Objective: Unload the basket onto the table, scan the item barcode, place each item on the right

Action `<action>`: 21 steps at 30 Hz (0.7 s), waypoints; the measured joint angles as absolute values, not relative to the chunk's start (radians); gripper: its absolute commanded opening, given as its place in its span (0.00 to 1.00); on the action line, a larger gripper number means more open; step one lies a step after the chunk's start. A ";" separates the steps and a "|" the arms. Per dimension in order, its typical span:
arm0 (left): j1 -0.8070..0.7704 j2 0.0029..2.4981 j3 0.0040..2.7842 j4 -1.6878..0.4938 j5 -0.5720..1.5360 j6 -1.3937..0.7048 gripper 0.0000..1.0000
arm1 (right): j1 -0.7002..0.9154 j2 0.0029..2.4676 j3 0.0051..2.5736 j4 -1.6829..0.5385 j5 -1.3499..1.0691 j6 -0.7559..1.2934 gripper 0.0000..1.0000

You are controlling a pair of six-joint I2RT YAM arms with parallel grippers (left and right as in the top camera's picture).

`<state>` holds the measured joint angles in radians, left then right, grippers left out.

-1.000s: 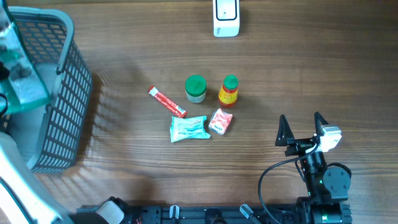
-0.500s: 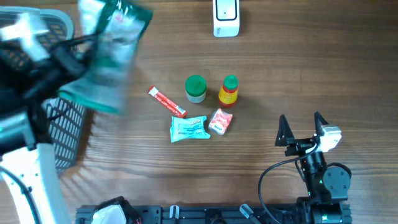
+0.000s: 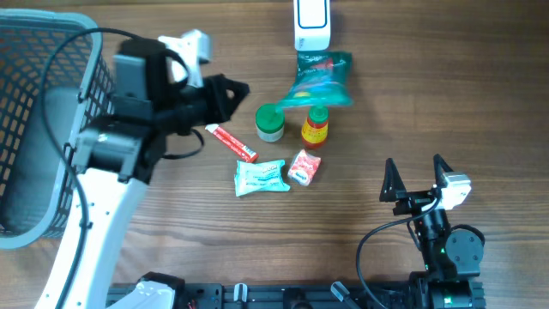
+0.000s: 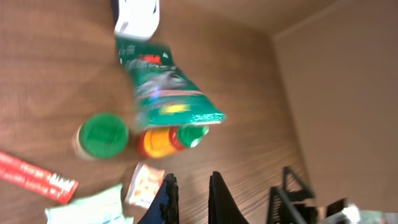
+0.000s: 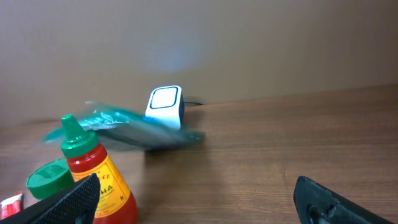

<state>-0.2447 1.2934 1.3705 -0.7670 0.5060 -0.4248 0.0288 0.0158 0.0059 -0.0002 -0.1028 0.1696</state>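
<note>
We see the left gripper [image 3: 233,89] reaching out over the wooden table [image 3: 480,77], well above the top of the cluster of small goods. Its two dark fingers [image 4: 166,199] stand close together with only a narrow slit between them and nothing in it, so it is closed and empty. The green packet [image 3: 319,75] is apart from it, well beyond the fingertips and just below the white scanner [image 3: 311,24] at the far edge. It is blurred in all three views, and we cannot tell whether it lies flat on the wood or is clear of it. From above, its lower edge overlaps the green cap of the sauce bottle [image 3: 316,125], which stands upright beside a jar [image 3: 269,122] with a green lid. Nearer to us in that cluster lie a red stick [image 3: 230,142], a pale teal pouch [image 3: 260,177] and, touching the pouch's right end, a small red and white sachet [image 3: 304,167]. A grey mesh basket [image 3: 51,17] sits at the left edge of the table, partly behind the left arm. The right gripper [image 3: 416,165] rests low on the right side, well apart from everything else. Its jaws are spread wide with nothing between them, and its camera looks across at the bottle, the jar and the scanner.
</note>
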 measured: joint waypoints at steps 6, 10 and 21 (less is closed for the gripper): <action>-0.349 1.329 1.362 -0.813 0.342 -0.425 0.04 | 0.029 0.016 0.006 0.000 -0.103 0.170 1.00; -0.379 1.332 1.362 -0.782 0.307 -0.425 0.04 | 0.029 0.016 0.006 0.000 -0.103 0.170 1.00; -0.391 1.332 1.362 -0.767 0.271 -0.425 0.04 | 0.029 0.016 0.006 0.000 -0.103 0.170 1.00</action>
